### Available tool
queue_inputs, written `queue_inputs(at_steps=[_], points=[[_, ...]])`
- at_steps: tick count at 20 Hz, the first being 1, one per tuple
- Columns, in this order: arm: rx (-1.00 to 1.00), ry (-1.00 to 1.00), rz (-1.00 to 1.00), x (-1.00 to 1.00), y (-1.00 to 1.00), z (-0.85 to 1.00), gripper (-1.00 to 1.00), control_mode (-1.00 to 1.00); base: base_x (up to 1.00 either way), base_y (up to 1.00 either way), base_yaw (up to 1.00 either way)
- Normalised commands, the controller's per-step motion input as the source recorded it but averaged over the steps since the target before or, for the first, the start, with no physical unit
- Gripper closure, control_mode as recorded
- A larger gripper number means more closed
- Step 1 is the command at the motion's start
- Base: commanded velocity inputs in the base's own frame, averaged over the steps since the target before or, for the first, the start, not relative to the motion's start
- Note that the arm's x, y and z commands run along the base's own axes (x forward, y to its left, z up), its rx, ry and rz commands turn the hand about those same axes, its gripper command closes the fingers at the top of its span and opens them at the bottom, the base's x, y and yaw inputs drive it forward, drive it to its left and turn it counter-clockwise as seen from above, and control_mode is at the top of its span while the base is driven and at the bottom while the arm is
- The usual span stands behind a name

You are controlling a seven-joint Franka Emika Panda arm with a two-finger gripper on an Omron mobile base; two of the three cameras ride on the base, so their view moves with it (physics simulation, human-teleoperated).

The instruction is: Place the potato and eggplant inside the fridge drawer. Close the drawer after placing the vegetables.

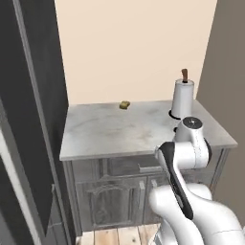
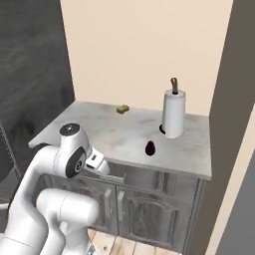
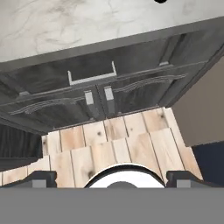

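Near-black rounded eggplant (image 2: 150,148) sits on the grey marble counter (image 2: 114,132), just beside the white paper-towel roll (image 2: 173,113). Gripper (image 3: 112,177) jaws apparently spread wide, empty, above wooden floorboards (image 3: 113,144).

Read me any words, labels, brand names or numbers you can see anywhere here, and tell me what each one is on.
None: no readable text, label, brand, number or sign in any view.
The paper-towel roll, the marble counter, the cabinet drawer front and the eggplant are all plain and unmarked.
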Motion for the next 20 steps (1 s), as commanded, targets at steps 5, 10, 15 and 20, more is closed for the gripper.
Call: queue_inputs(at_steps=[5,10,15,20], points=[[0.00,0.00,0.00,0.00,0.00,0.00,-1.00,1.00,0.52,-0.61,0.00],[0.06,0.01,0.00,0.17,-0.34,0.00,-1.00,-1.00,0.15,-0.41,0.00],[0.08,0.10,0.05,0.96,-0.55,0.00,-1.00,-1.00,0.00,0.00,0.00],[0.00,0.23,0.01,0.99,-0.11,0.00,-1.00,-1.00,0.00,0.00,0.00]])
